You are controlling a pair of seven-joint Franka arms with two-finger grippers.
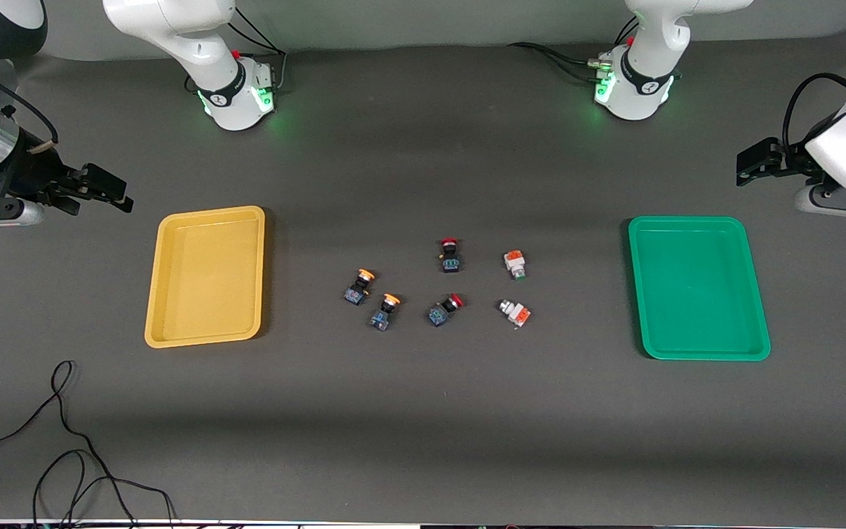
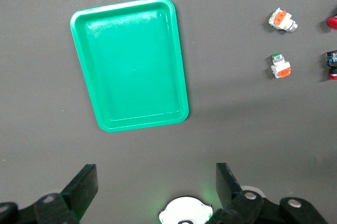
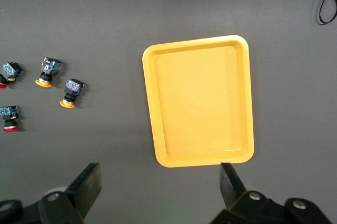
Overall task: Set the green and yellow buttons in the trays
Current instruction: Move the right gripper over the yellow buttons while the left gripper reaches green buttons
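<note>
Opening step: no button is placed yet. Left gripper (image 1: 750,163) and right gripper (image 1: 103,189) wait at the counter's ends, fingers apart and empty. Yellow buttons (image 1: 359,286) and green buttons (image 1: 515,265) lie mid-counter between the yellow tray (image 1: 158,294) and green tray (image 1: 757,294). Next, probably, a reach to a button.

Two red-capped switches (image 1: 450,255) lie mid-table, the second (image 1: 443,309) at six o'clock of the first. A loose black cable (image 1: 63,448) curls on the dark tabletop (image 1: 423,441).
</note>
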